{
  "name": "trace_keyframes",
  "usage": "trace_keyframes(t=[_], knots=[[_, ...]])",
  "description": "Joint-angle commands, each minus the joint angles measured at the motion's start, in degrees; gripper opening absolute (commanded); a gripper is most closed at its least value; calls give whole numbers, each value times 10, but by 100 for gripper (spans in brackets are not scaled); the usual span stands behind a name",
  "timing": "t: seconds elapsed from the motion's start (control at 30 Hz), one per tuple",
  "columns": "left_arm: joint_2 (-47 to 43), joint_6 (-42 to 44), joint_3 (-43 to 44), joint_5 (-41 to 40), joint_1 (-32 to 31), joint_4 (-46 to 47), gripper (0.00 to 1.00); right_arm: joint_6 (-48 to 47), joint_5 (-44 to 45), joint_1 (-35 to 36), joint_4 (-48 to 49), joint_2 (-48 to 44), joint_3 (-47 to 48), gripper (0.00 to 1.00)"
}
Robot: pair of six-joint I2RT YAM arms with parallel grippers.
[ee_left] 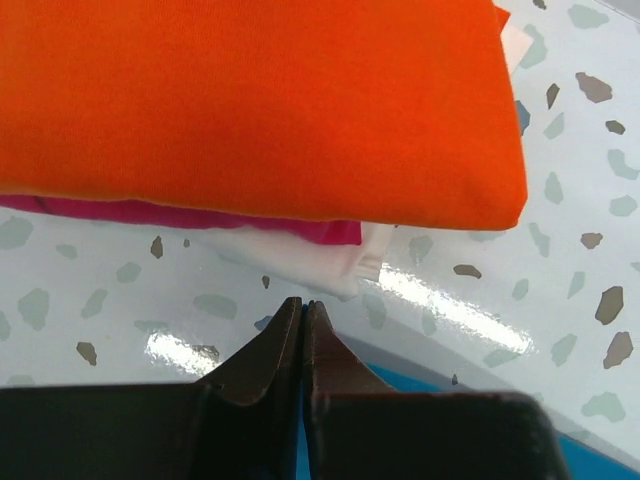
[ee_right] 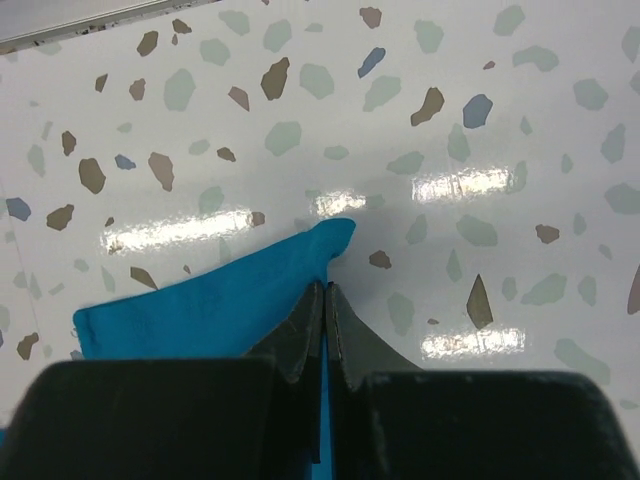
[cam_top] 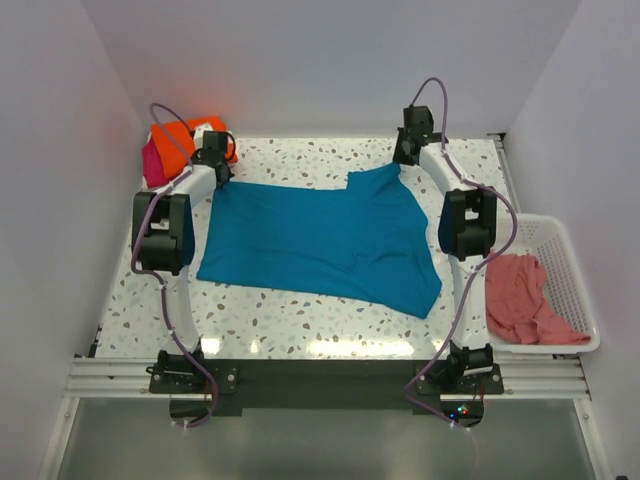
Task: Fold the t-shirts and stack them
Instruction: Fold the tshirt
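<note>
Left gripper (ee_left: 304,303) and right gripper (ee_right: 327,288) are pinched closed on the teal t-shirt (cam_top: 320,240) corners, upper frame; I think such thin bites may slip when lifted.

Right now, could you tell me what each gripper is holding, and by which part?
Both pinch the teal t-shirt: the right gripper on its far right corner, the left gripper apparently on its far left corner, though little cloth shows there.
</note>
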Motion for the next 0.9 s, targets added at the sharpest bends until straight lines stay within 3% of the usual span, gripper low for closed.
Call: trace_keyframes(t=[0.0,0.2,0.63,0.87], knots=[[2,25,21,14,7,49,0,17,-21,-7,21,-52,29,0],[-20,29,-3,23,13,72,0,21,-22,-7,39,-112,-35,0],[-97,-15,-111,39,18,83,0,63,-10,-1,98,-293,-321,0],[-162,-39,-170,31,19,61,0,76,0,13,99,-384,-424,0]])
